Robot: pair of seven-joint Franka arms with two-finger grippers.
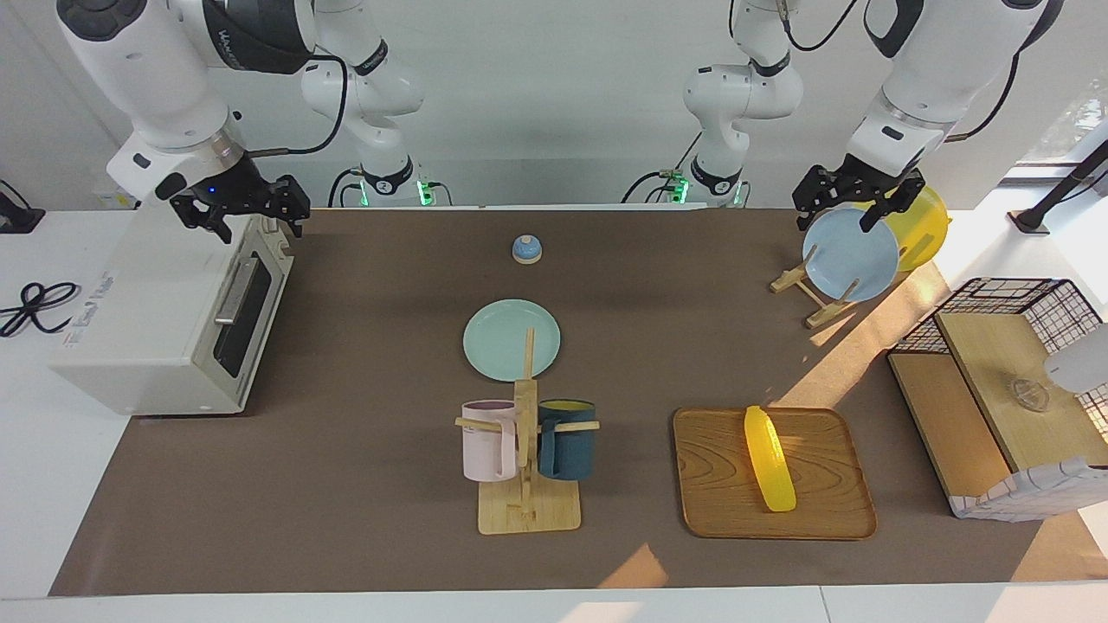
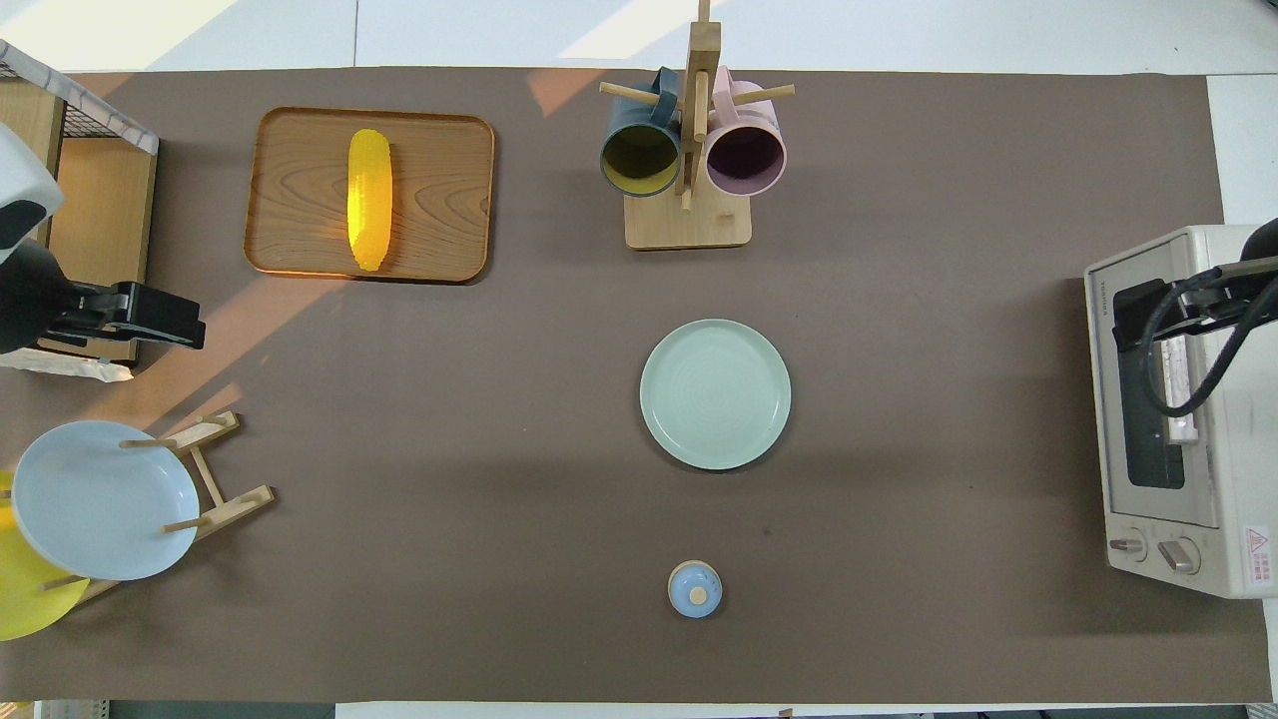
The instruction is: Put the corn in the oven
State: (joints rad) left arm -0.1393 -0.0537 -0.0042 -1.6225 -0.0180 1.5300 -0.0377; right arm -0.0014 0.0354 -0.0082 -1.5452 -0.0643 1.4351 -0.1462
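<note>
The corn point(image 1: 769, 459) point(image 2: 368, 200) lies flat on a wooden tray point(image 1: 831, 510) point(image 2: 439, 200), toward the left arm's end of the table and farther from the robots than the plate rack. The white oven point(image 1: 130, 320) point(image 2: 1188, 479) stands at the right arm's end with its glass door shut. My right gripper point(image 1: 258, 227) point(image 2: 1168, 310) hangs open and empty over the oven's top, by the door's upper edge. My left gripper point(image 1: 835, 221) point(image 2: 150, 318) hangs open and empty between the plate rack and the tray, well away from the corn.
A mug rack point(image 1: 525, 459) with a pink and a dark blue mug stands beside the tray. A green plate point(image 1: 511, 339) and a small blue bell point(image 1: 526, 249) lie mid-table. A blue plate point(image 1: 850, 255) and a yellow plate point(image 1: 926, 227) stand in the rack. A wire basket point(image 1: 1004, 389) is at the left arm's end.
</note>
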